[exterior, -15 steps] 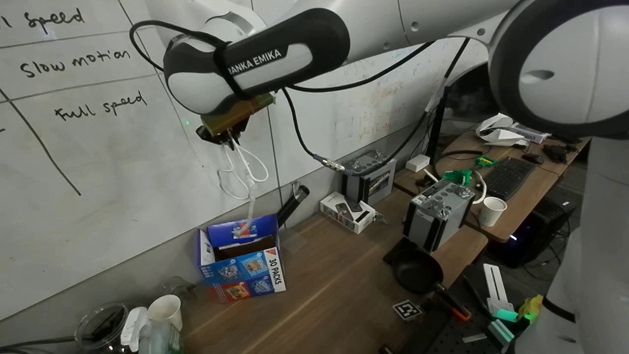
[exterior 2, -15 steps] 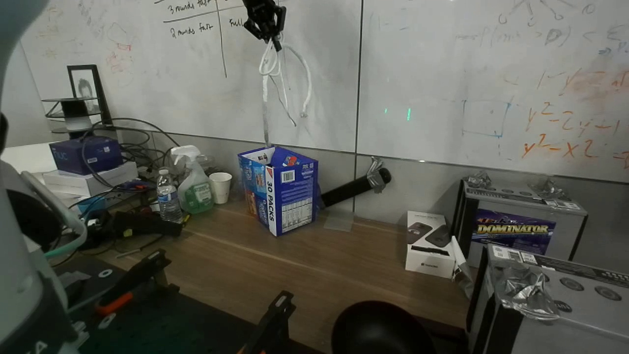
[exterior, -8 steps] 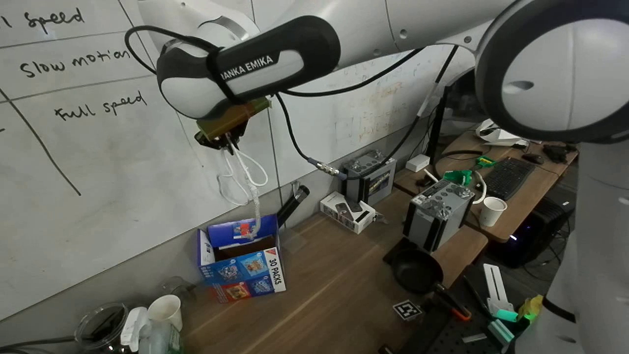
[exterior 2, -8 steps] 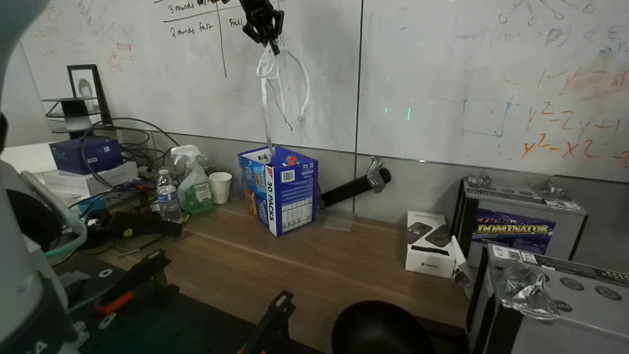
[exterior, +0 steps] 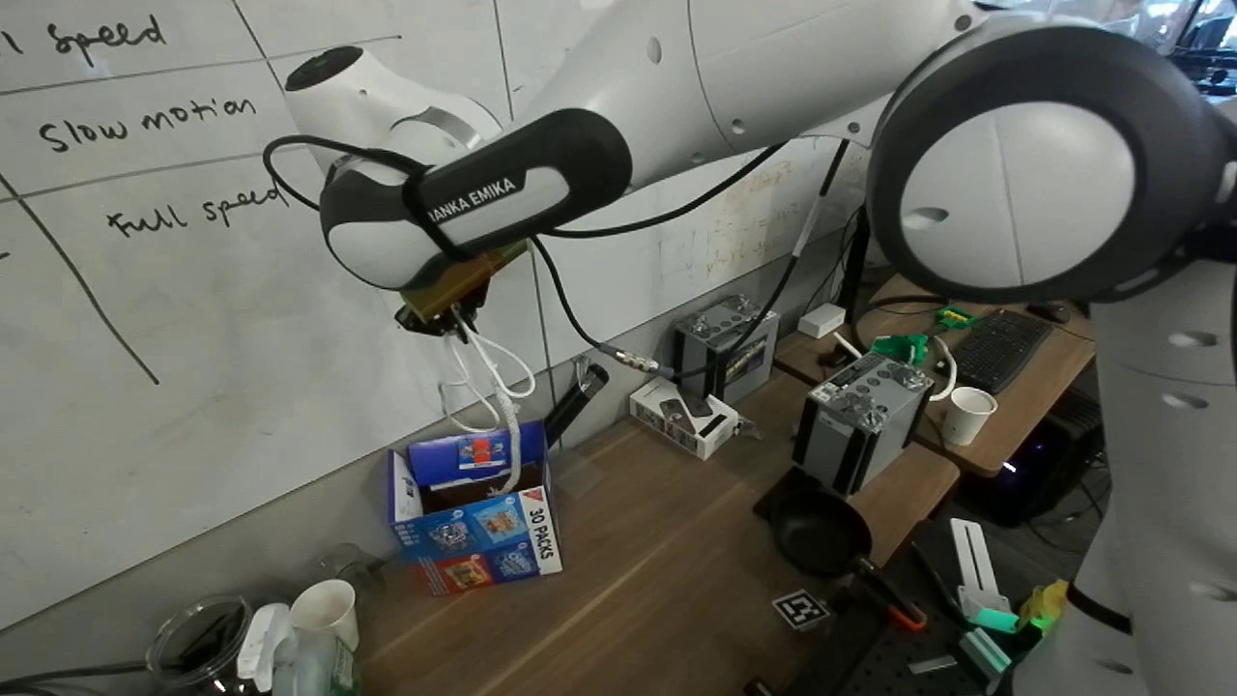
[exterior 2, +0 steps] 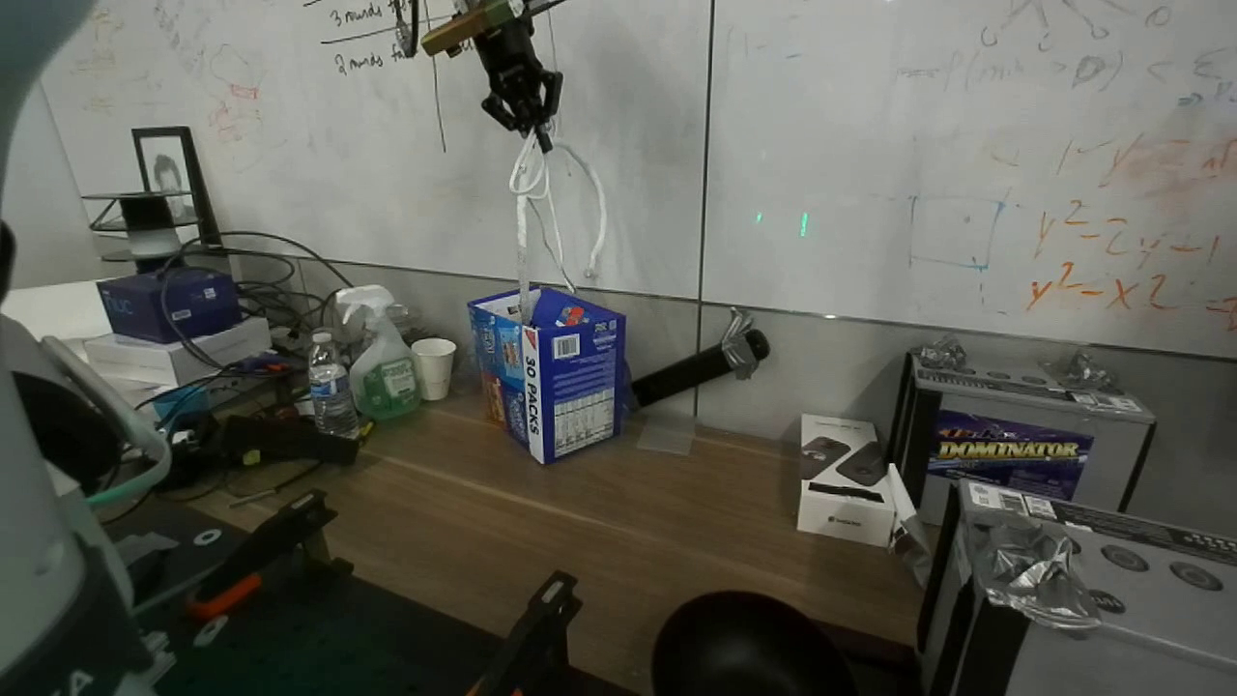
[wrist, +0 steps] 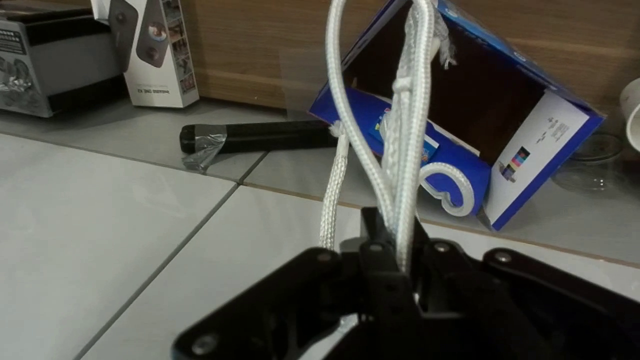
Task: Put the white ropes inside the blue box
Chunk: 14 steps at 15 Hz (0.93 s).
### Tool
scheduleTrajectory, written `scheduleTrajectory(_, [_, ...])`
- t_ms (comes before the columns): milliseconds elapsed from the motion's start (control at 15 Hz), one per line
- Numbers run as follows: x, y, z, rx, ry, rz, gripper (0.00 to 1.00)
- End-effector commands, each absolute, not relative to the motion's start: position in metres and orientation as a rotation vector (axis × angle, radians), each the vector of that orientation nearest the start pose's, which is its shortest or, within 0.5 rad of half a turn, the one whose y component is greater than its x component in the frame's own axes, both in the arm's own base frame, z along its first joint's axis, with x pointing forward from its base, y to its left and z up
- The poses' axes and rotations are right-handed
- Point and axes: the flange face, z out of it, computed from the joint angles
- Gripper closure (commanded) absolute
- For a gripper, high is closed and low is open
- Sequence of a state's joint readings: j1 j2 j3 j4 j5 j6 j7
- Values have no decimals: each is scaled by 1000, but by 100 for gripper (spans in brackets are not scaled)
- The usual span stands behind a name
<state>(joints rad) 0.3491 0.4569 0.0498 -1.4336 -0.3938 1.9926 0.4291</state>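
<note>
The blue box [exterior: 474, 541] stands open at the top on the table by the wall; it also shows in an exterior view [exterior 2: 580, 387] and in the wrist view [wrist: 545, 175]. My gripper [exterior 2: 543, 140] is above the box, pointing down, and is shut on the white ropes [exterior 2: 523, 242]. In the wrist view the ropes [wrist: 420, 100] run out from between the fingertips [wrist: 395, 225]. Loops and loose ends hang below the gripper. The longest strand [exterior: 514, 435] reaches down into the box opening; the other loops hang above the rim. The box floor is mostly hidden.
A whiteboard [exterior 2: 821, 145] rises behind the box. A black tube [exterior 2: 696, 372] leans beside it. A paper cup [exterior 2: 432, 367] and spray bottle [exterior 2: 384, 372] stand on its other side. A white phone box [exterior 2: 846, 483], grey batteries [exterior 2: 1024, 454] and a black pan [exterior: 821, 532] are further off.
My gripper has moved down towards the box with the ropes in it. The longest strand's end has gone from above the opening to inside the rim. The box has not moved.
</note>
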Motion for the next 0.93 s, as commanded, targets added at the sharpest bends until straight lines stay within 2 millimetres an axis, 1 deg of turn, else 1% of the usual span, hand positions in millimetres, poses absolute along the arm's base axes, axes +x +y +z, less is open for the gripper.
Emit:
scheduleTrajectory(0, [668,254,437,-3367,-365,-390,97])
scheduleTrajectory(333, [672,262,418,-3293,-624,-325,97])
scheduleTrajectory(600, [670,273,401,-3152,-861,-219,97])
scheduleTrajectory(867, [666,274,386,-3019,-1067,-102,97])
